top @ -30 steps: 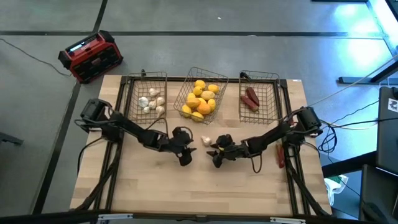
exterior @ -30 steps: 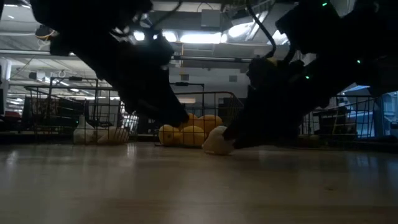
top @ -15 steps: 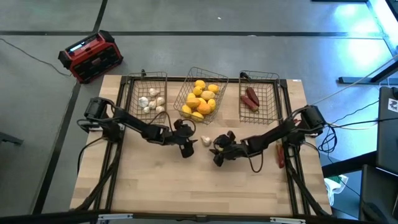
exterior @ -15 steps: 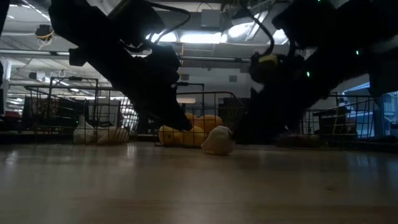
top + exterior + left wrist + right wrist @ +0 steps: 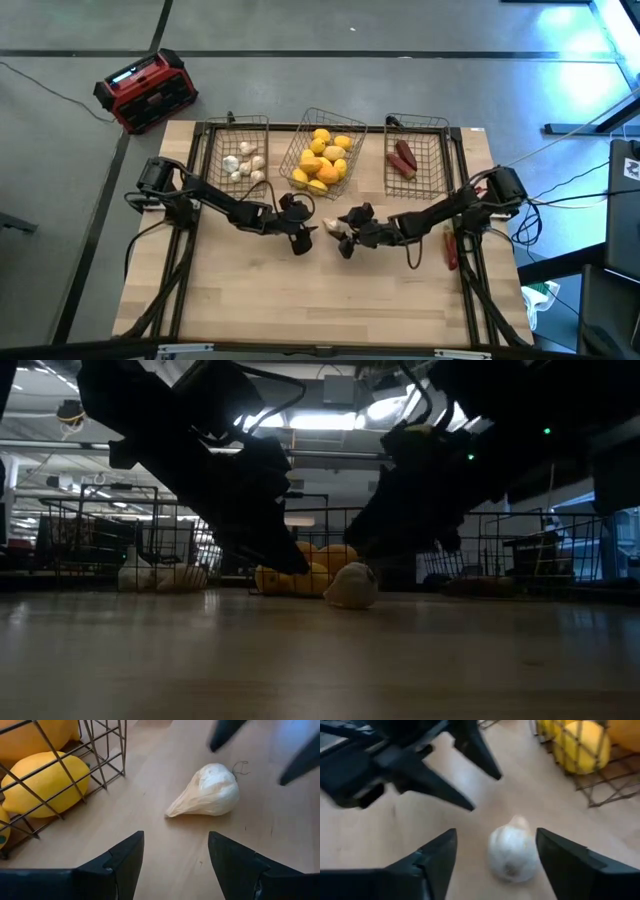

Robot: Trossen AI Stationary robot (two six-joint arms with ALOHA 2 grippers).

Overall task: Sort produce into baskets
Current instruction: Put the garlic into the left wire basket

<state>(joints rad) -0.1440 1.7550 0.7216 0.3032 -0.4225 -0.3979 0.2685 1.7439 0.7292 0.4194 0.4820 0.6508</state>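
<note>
One white bulb (image 5: 331,228) lies on its side on the bare wood near the table's middle, also seen in the low view (image 5: 350,585). My left gripper (image 5: 175,845) stands open just to the bulb's left, fingers slanting down toward it (image 5: 207,792) without touching. My right gripper (image 5: 496,832) is open and hovers over the bulb (image 5: 512,851) from the right, one finger on either side, apart from it. Three wire baskets stand at the far edge: the left one (image 5: 240,128) holds white bulbs, the middle one (image 5: 318,116) yellow and orange fruit, the right one (image 5: 415,125) dark red pieces.
A dark red piece (image 5: 450,250) lies on the table at the right, beside my right arm. A red-and-black box (image 5: 147,90) sits on the floor beyond the far left corner. The near half of the table (image 5: 320,310) is bare wood.
My left gripper has swung slightly toward the table's far side, closer to the bulb. My right gripper, whose tips were down at the bulb, has risen off the table and now hangs over it. The bulb has stayed where it lay.
</note>
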